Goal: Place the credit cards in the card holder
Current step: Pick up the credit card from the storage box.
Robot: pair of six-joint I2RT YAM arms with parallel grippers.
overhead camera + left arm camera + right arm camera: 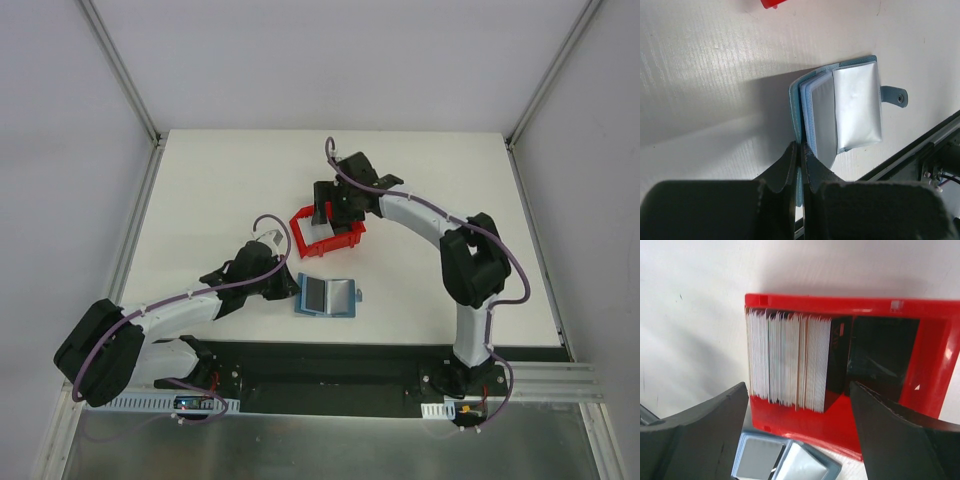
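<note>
Left pincer (800, 151) tight on card holder (856, 111) edge; right pincer (798, 387) agape over credit cards (785, 357).

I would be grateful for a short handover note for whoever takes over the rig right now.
Left gripper: shut, pinching one cover edge of the card holder, which lies open on the table on the near side of the red bin.
Right gripper: open and empty, poised over the credit cards, which stand on edge in a stack inside the red bin.
Done: holder open and steadied; no card visible in its pockets.
Left: grasp a card from the bin, slide it into a pocket, repeat.
</note>
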